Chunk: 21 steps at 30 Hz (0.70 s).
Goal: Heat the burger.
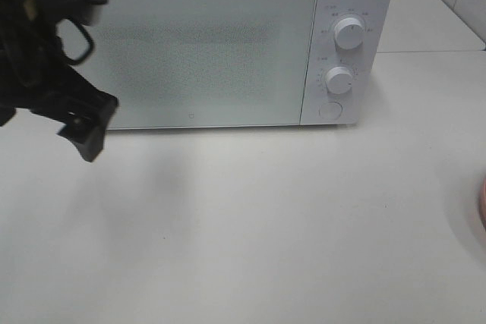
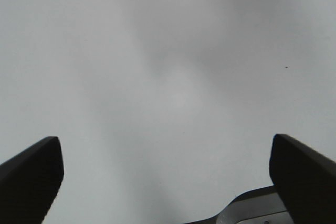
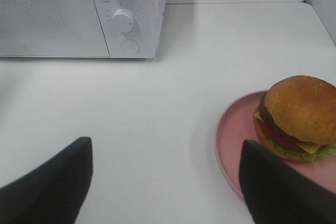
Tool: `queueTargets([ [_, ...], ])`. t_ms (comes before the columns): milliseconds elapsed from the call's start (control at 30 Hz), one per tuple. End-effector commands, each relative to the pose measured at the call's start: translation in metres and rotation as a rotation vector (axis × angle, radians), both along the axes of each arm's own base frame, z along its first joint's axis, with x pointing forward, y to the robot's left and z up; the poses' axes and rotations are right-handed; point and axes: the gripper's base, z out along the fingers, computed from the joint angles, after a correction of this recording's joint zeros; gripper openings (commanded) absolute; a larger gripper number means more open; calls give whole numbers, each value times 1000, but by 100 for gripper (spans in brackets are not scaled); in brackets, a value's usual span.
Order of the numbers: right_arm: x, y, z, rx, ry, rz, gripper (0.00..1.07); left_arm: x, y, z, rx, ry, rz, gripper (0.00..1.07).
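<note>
The burger (image 3: 302, 114), with a golden-brown bun, dark patty, cheese and lettuce, sits on a pink plate (image 3: 231, 140) on the white table. My right gripper (image 3: 165, 190) hovers open over the table just beside the plate, holding nothing; one finger (image 3: 283, 192) overlaps the plate's near rim. The white microwave (image 1: 205, 51) stands at the back with its door shut. My left gripper (image 1: 91, 66) is open in front of the door's left side. In the left wrist view its fingers (image 2: 31, 177) frame only a blank pale surface.
Two round knobs (image 1: 349, 33) and a round button (image 1: 329, 110) are on the microwave's right panel. In the high view only a sliver of the pink plate (image 1: 482, 202) shows at the right edge. White table surface lies between microwave and plate.
</note>
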Motion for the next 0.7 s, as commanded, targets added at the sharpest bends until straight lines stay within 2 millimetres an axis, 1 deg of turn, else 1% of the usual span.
queueTargets([
  [33,-4,0,1,1,-45,-7,76,-1,17,5,-28,23,46,100],
  [100,-4,0,1,1,-45,-7,76,-8,60,16,-124,20,174,100],
  [133,-4,0,1,1,-45,-7,76,-8,60,16,-124,20,174,100],
  [167,-4,0,1,1,-45,-7,76,-12,71,19,-148,7,215,100],
  [200,-4,0,1,1,-45,-7,76,-19,91,23,-184,-19,296,100],
  [233,-4,0,1,1,-45,-7,76,-24,101,27,-198,-41,335,100],
  [267,-4,0,1,1,-45,-7,76,-24,101,27,-198,-41,335,100],
  [300,-4,0,1,1,-45,-7,76,-36,116,28,-210,-66,402,100],
  [333,-4,0,1,1,-45,-7,76,-43,121,30,-213,-78,424,100],
  [367,-4,0,1,1,-45,-7,76,-43,121,30,-213,-78,424,100],
  [400,-4,0,1,1,-45,-7,76,-58,132,32,-217,-103,466,100],
  [433,-4,0,1,1,-45,-7,76,-58,132,32,-217,-103,466,100],
  [467,-4,0,1,1,-45,-7,76,-65,136,33,-220,-114,481,100],
  [500,-4,0,1,1,-45,-7,76,-79,140,34,-219,-140,493,100],
  [533,-4,0,1,1,-45,-7,76,-79,140,34,-219,-140,493,100],
  [567,-4,0,1,1,-45,-7,76,-95,142,33,-207,-168,487,100],
  [600,-4,0,1,1,-45,-7,76,-95,142,33,-207,-168,487,100],
  [633,-4,0,1,1,-45,-7,76,-103,143,32,-200,-181,484,100],
  [667,-4,0,1,1,-45,-7,76,-116,144,30,-200,-225,478,100],
  [700,-4,0,1,1,-45,-7,76,-116,144,30,-200,-225,478,100],
])
